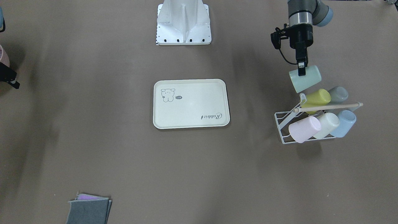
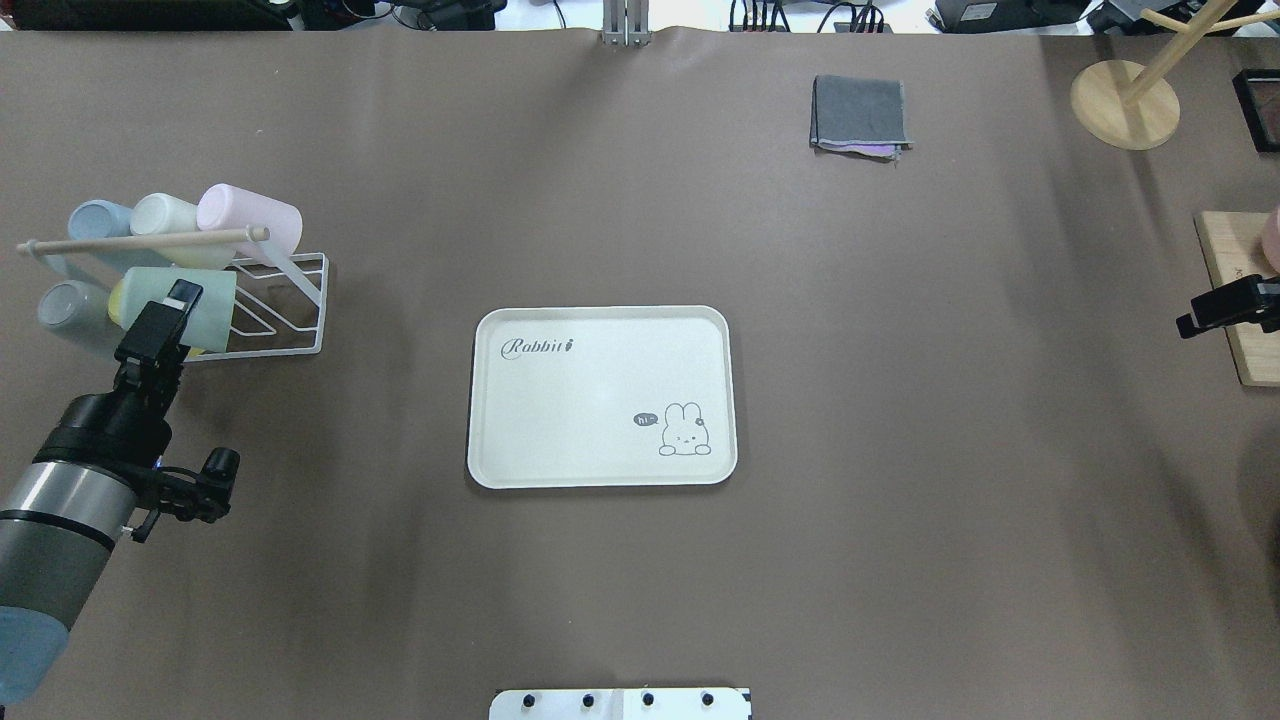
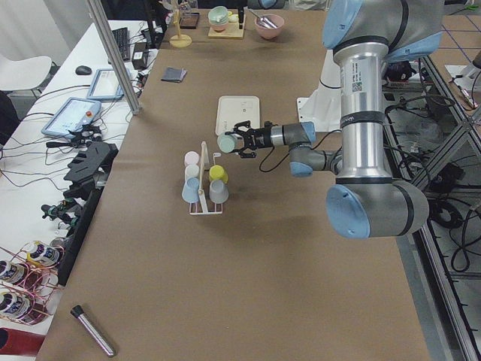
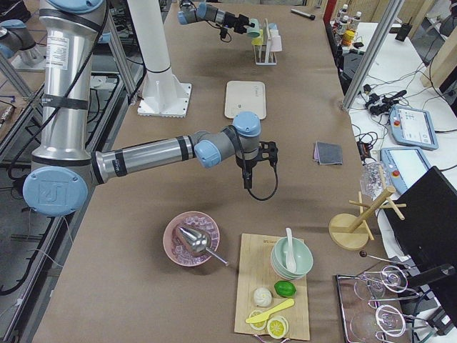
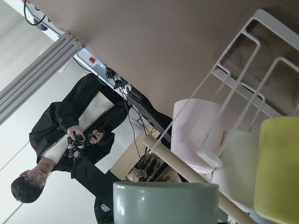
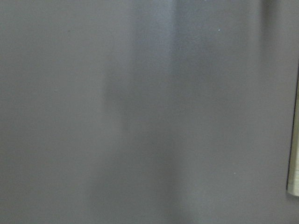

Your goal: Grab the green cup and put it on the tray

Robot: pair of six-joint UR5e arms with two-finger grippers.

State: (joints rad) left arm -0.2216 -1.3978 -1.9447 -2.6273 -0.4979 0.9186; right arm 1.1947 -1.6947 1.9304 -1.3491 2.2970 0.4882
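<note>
My left gripper (image 1: 301, 72) is part open around the pale mint green cup (image 1: 305, 79). It holds the cup tilted in the air, just off the robot-side end of the white wire rack (image 1: 284, 123). In the overhead view the green cup (image 2: 207, 305) overlaps the yellow-green cup (image 2: 125, 297), with the gripper (image 2: 181, 298) on its near wall. The cup's rim fills the bottom of the left wrist view (image 5: 166, 203). The cream tray (image 1: 191, 103) lies empty at the table's centre (image 2: 600, 395). My right gripper (image 2: 1222, 307) sits at the far right edge; its fingers are unclear.
The rack holds pink (image 1: 304, 128), cream (image 1: 326, 125), blue (image 1: 343, 123), yellow-green (image 1: 316, 99) and grey (image 1: 338, 94) cups under a wooden dowel (image 1: 329, 107). A folded grey cloth (image 2: 860, 113), a wooden stand (image 2: 1124, 104) and a wooden board (image 2: 1238, 310) lie to the right.
</note>
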